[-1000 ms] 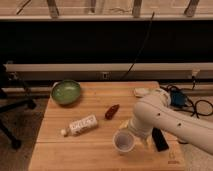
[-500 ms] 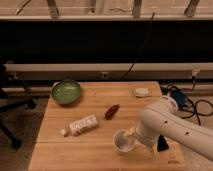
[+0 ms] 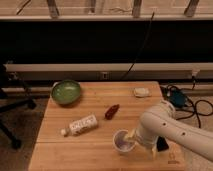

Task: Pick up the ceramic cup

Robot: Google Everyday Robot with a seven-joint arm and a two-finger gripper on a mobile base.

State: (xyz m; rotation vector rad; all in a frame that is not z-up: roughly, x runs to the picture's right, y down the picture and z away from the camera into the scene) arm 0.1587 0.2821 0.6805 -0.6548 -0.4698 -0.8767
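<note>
The ceramic cup (image 3: 122,142) is small, white and round with a pale lilac inside. It stands upright near the front edge of the wooden table (image 3: 95,155). My gripper (image 3: 135,142) is at the end of the white arm (image 3: 167,131), right against the cup's right side. The arm hides most of the gripper, which is still open and does not hold the cup yet. The wide green bowl (image 3: 66,92) stands at the table's back left, far from the gripper.
A white bottle (image 3: 82,125) lies on its side left of the cup. A red pepper-like object (image 3: 112,111) lies behind the cup. A small white object (image 3: 141,92) is at the back right. Cables (image 3: 197,105) hang off the table's right side. An office chair (image 3: 10,107) stands at the left.
The arm has swung lower and leftward, bringing the gripper up against the cup's right side. The cup and other objects have not moved.
</note>
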